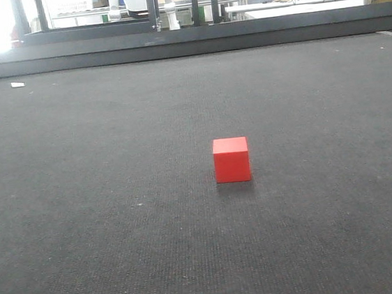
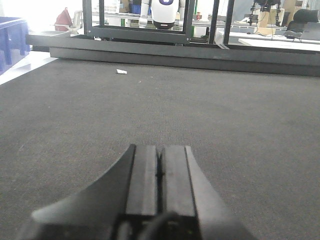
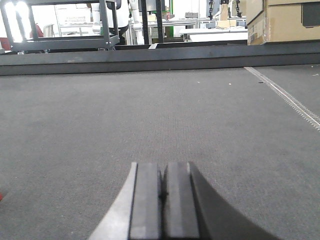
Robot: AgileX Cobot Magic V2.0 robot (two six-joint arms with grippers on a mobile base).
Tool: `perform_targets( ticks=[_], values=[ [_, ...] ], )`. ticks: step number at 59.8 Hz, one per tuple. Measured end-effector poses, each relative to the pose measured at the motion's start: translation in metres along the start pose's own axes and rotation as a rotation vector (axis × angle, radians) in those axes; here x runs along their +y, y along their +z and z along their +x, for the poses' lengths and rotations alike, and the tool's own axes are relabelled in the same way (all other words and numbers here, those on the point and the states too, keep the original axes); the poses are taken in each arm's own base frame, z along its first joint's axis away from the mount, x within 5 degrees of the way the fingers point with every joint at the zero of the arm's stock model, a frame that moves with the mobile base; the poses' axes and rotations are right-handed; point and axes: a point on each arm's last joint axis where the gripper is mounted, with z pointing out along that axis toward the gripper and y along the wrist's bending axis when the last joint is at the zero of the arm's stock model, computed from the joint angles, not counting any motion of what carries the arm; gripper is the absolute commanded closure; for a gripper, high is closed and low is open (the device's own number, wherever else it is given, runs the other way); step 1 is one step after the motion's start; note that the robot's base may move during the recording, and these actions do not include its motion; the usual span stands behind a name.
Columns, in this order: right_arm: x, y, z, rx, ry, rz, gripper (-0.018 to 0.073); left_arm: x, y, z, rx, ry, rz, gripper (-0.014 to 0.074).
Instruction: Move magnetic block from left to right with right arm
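Your red cube sits alone on the dark mat.

You see the grey mat [image 1: 86,236] spanning everything; the magnetic block [image 1: 231,159], matte red and sharp-edged, rests upright mid-mat. Your left gripper [image 2: 160,172] and right gripper [image 3: 162,192] both have fingers pressed together, holding nothing.

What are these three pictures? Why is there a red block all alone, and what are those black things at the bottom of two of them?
A robot with two arms took them. The front camera looks across a dark grey mat, where a small red block sits by itself; nothing touches it. The other two cameras ride on the robot's wrists. The black shapes at the bottom are its grippers, like pinching hands: the left gripper and the right gripper. Both have their jaws pressed shut and hold nothing. A tiny white scrap lies far back on the mat. Behind are frames, tables and a cardboard box. The right arm's job is to move the block.
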Motion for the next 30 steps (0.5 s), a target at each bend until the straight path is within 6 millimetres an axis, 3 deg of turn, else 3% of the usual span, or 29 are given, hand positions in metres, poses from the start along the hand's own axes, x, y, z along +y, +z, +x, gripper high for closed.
perform_targets(
  ticks=[30],
  values=[
    [0.0000,0.0000,0.0000,0.000,0.000,0.000,0.0501,0.0000,0.0000,0.0000,0.000,0.000,0.000,0.0713]
  ],
)
